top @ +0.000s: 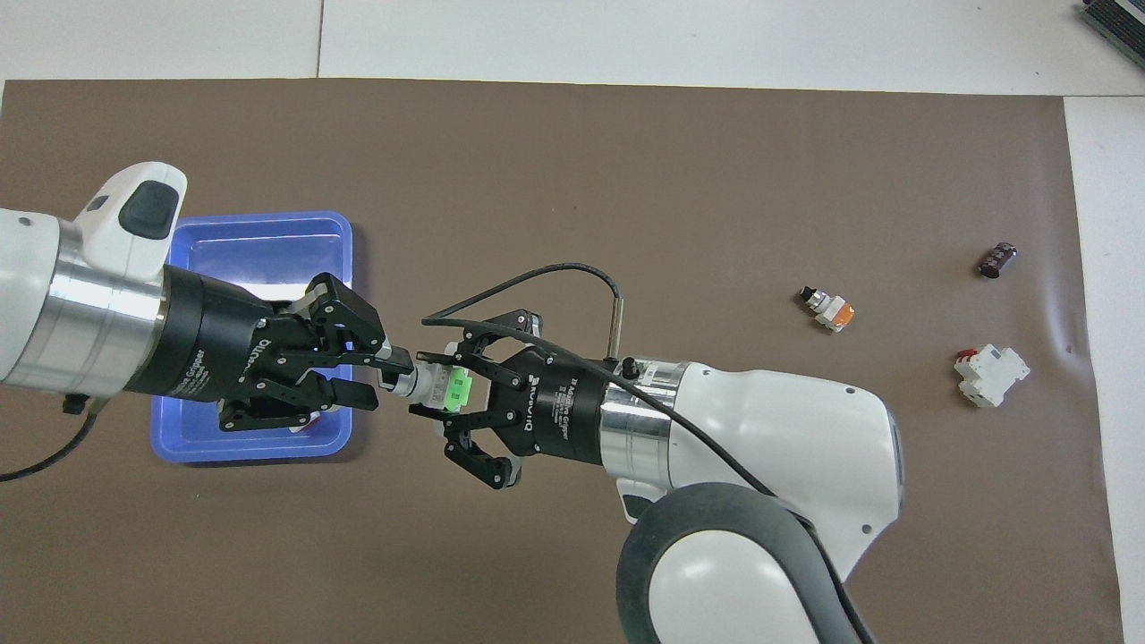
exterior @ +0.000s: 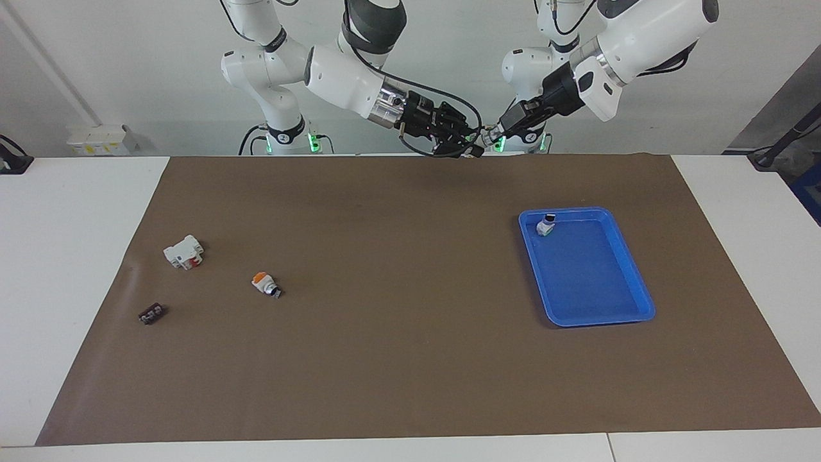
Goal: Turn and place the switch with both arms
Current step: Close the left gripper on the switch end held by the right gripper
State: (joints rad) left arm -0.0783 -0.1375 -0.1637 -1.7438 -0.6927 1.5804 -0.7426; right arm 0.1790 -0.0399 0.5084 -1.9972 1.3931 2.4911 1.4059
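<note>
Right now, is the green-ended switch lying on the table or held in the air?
Held in the air. The right gripper grips the switch at its green end, above the mat; the left gripper is at its knob.

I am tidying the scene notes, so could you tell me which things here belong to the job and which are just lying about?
In use:
switch, held up by right gripper
left gripper, at its knob
blue tray

Lying about:
orange-ended switch
white block
small dark part
small switch in tray
</note>
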